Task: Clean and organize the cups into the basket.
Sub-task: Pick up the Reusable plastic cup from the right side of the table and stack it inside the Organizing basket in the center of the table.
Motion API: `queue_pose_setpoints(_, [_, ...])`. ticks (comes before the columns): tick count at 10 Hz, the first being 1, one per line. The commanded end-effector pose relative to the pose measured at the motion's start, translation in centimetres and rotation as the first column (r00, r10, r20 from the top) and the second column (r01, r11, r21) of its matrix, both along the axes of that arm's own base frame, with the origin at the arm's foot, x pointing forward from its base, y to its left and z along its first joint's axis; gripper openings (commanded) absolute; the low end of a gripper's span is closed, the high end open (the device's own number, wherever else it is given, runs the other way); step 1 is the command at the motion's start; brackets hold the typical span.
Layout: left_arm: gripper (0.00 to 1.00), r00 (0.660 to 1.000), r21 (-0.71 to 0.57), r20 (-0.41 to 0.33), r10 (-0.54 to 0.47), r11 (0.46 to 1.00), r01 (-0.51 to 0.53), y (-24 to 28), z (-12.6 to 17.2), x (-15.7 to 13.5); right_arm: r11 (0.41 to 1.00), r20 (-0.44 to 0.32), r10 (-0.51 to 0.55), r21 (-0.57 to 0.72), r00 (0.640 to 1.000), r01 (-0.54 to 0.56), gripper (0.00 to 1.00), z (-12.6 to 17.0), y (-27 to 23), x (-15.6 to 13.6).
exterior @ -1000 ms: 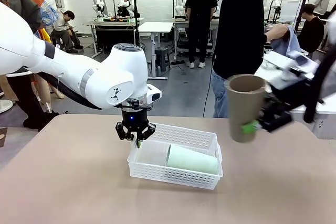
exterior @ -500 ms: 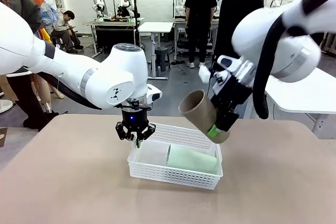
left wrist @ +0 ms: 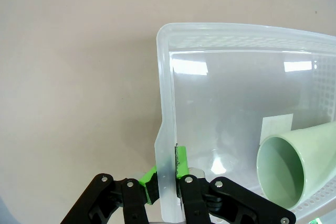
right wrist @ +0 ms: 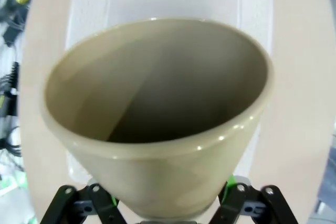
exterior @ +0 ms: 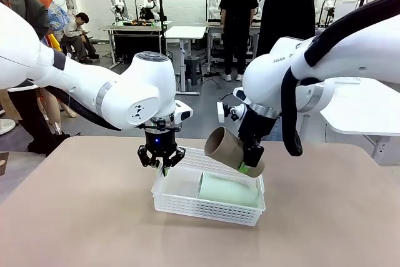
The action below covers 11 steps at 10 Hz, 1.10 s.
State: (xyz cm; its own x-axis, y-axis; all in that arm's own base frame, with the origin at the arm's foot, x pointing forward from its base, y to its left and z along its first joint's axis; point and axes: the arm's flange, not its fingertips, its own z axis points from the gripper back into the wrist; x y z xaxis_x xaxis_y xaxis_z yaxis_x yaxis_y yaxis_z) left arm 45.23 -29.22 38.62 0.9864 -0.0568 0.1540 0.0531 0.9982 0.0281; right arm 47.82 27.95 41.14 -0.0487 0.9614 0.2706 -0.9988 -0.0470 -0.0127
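My left gripper (left wrist: 167, 170) is pinching the short left wall of the basket (exterior: 206, 209); that basket sits around the middle of the table (exterior: 75, 217), a bit nearer the far edge; the mint cup (exterior: 228, 190) lies on its side in the basket's right half, mouth facing the wall I'm pinching; my right gripper (exterior: 249, 166) is clamped on the narrow base of the tan cup (exterior: 225, 147), tilted in the air over the basket's far right corner, mouth toward the table's left edge.
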Motion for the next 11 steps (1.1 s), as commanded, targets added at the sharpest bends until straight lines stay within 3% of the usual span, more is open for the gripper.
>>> queue_pose_setpoints(1, [0.0,1.0,0.002,0.0,-0.001,1.0,0.001,0.0,0.1,0.0,0.998,0.026,-0.037,-0.04,0.999,0.038,0.81,-0.6,1.2,1.3])
queue_pose_setpoints(11, [0.0,1.0,0.002,0.0,-0.001,1.0,0.001,0.0,0.1,0.0,0.999,-0.039,0.047,0.001,0.998,-0.046,0.81,-6.7,2.4,4.5])
